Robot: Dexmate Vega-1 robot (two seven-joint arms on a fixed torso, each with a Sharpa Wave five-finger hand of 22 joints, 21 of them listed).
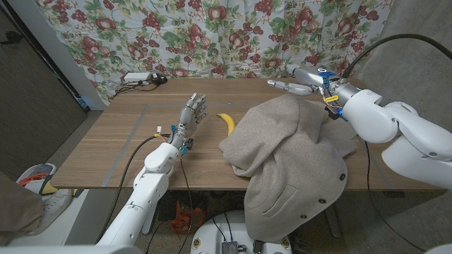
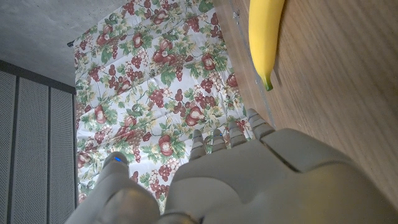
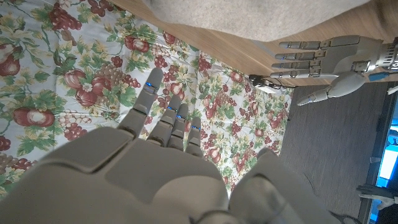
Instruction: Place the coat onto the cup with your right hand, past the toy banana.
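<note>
Toy banana (image 1: pixel 227 122) on table (image 1: pixel 120 152), left of coat (image 1: pixel 289 152).

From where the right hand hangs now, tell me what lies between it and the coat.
Nothing visible. The right hand hangs open over the table's far edge, just beyond the coat, with only bare wooden table between. The toy banana lies off to the coat's left.

White arms (image 1: pixel 385 120), grey fingers (image 1: pixel 193 107) w/ blue LEDs

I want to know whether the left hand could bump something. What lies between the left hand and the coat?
In the head view, the toy banana lies on the table between the left hand and the coat.
</note>
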